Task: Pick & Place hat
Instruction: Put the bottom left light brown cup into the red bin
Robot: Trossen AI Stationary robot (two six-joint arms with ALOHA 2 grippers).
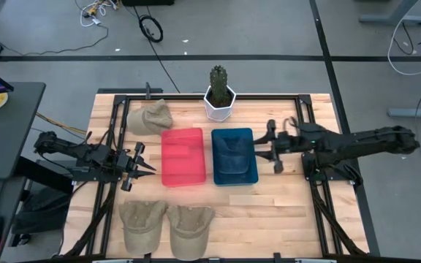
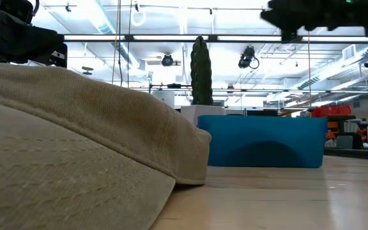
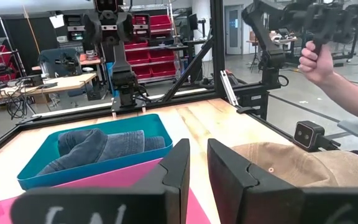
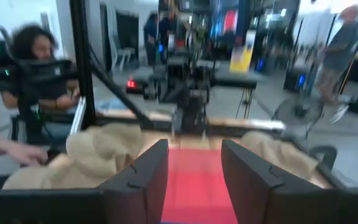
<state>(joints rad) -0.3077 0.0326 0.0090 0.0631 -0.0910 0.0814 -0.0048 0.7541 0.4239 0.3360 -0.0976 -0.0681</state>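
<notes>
Three tan hats lie flat on the wooden table: one near the far left and two at the near edge. A dark blue hat lies inside the blue bin. The red bin stands beside it. My left gripper hovers left of the red bin, open by a narrow gap, holding nothing. My right gripper hovers right of the blue bin, partly open and empty. In the low view one tan hat fills the foreground.
A cactus in a white pot stands at the far edge behind the bins. Black frame rails run along the table's left and right sides. A person's hand shows beyond the table. Bare wood lies between the bins and the near hats.
</notes>
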